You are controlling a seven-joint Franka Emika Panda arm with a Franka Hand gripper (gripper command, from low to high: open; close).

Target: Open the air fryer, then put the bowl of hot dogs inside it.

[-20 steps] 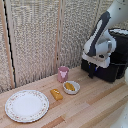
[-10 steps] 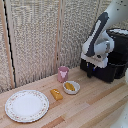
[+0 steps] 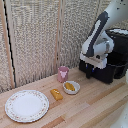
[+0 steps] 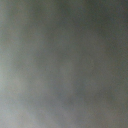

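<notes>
Beside the pink cup in the exterior view, the small round white bowl point(image 3: 71, 87) of yellow-orange hot dogs point(image 3: 70, 86) sat untouched on the pale wooden table point(image 3: 95, 107), so carrying and placing it remained. Farther back, the white arm's dark-fingered gripper point(image 3: 90, 73) hung at the front of the large black boxy air fryer point(image 3: 111, 62). Its handle was hidden and the wrist view only grey blur, but the fingers were clamped on something, and the drawer probably remained to be pulled.

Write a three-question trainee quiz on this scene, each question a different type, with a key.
1. True or false: the bowl sits inside the air fryer.
2. Which lies nearest the exterior view's left? A. pink cup B. patterned plate C. orange block
3. Fill in: the wrist view shows only a grey ____.

Key: 1. False, it is on the table. 2. B. 3. blur.
</notes>
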